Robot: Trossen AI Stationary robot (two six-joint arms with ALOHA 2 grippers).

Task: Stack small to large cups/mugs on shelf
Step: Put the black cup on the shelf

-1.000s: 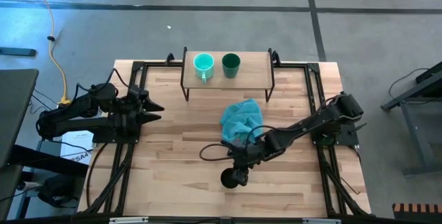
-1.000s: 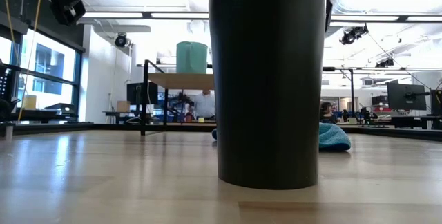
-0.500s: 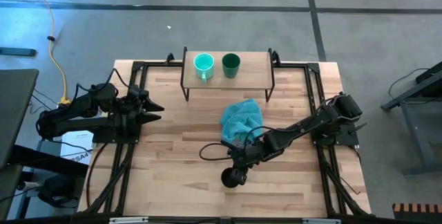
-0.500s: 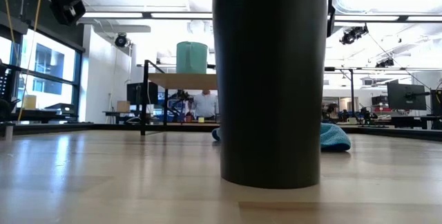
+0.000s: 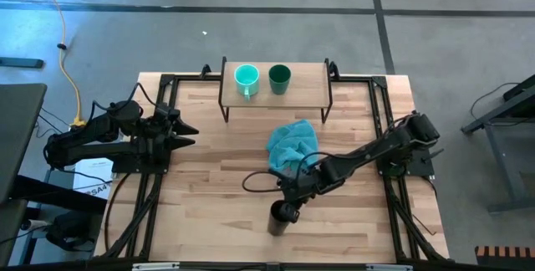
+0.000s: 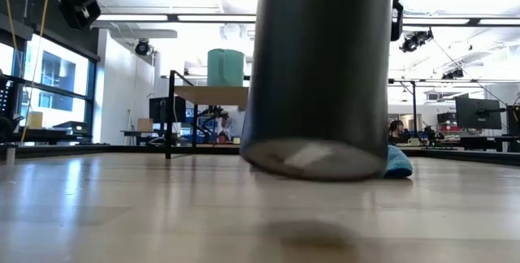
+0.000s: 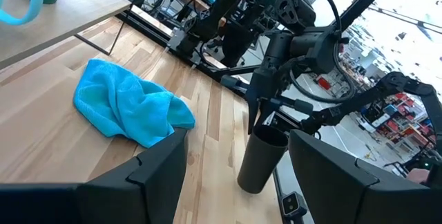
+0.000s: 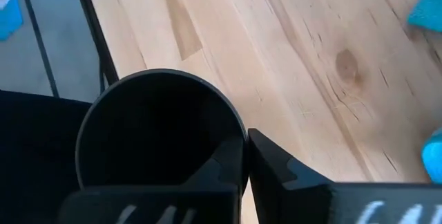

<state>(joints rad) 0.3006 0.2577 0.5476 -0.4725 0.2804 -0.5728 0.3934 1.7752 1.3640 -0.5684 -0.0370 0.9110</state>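
Note:
The turquoise mug (image 5: pixel 246 77) and the dark green cup (image 5: pixel 279 77) stand side by side on the shelf (image 5: pixel 308 80) at the table's far side. The taller black cup (image 5: pixel 281 218) hangs tilted just above the table near its front edge, its underside (image 6: pixel 313 154) showing in the low view. My right gripper (image 5: pixel 288 201) is shut on it. My left gripper (image 5: pixel 191 133) waits open above the table's left side, well away from the cups. My right gripper pinches the black cup's rim wall (image 8: pixel 239 138) with one finger (image 8: pixel 228 165) inside the cup and the other (image 8: pixel 280 169) outside. The fingers come from above, on the rim's far side. The cup hangs below them, tilted and clear of the table.
A crumpled teal cloth (image 5: pixel 292 143) lies on the table between the shelf and the black cup. Black frame bars (image 5: pixel 159 120) run along the table's left and right sides. Bare wood (image 5: pixel 217 162) stretches left of the cloth.
My right gripper has shut on the black cup's rim. The cup, which stood upright on the table, is now lifted clear and tilted, its underside showing in the low view.

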